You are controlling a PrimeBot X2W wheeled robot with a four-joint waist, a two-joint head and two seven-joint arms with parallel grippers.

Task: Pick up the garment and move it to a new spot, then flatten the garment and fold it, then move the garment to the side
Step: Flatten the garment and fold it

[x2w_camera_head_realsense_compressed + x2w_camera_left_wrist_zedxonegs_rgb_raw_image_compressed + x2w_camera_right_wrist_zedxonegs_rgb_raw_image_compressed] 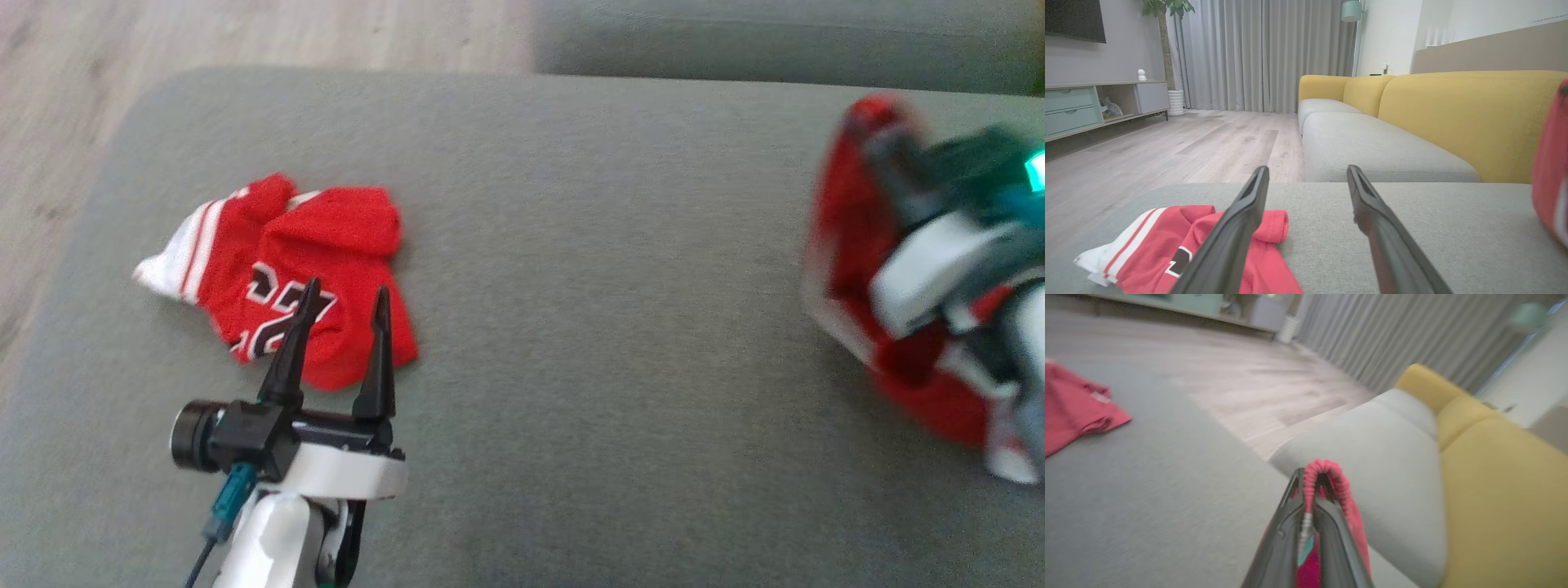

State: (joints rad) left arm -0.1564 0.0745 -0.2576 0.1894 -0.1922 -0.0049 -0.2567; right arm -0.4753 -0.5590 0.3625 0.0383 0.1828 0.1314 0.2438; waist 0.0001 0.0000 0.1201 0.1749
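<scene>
**Head view, with both wrist views.** The right gripper [1310,485] is clenching a bunched fold of the red knit garment with white trim [1327,469], its two dark fingers pressing together on the cloth. The garment is hanging from that clamp at the right edge of the broad grey fabric cushion [612,286], its lower part trailing toward the near right corner (blur is hiding whether the hem is touching the cushion). The drape's long axis is running downward from the fingers, so the cloth is lying below the claw rather than ahead of it.

The bare stretch of cushion is lying to the robot's left of this gripper, toward the middle, and this is judged the likely direction for a set-down. The left gripper [347,286] is hovering near the left edge with its fingers spread wide and holding nothing. It is well apart from the held garment, so the right arm is the one placed to carry it.

Under and just beyond the left fingertips, a second red jersey with white stripes and a black numeral [326,237] is lying crumpled. It is occupying the left part of the cushion and limiting how far leftward a spot can be chosen. Beyond the far edge, pale wooden flooring [245,33] and a yellow-backed sofa [1453,110] are standing clear of the path.
</scene>
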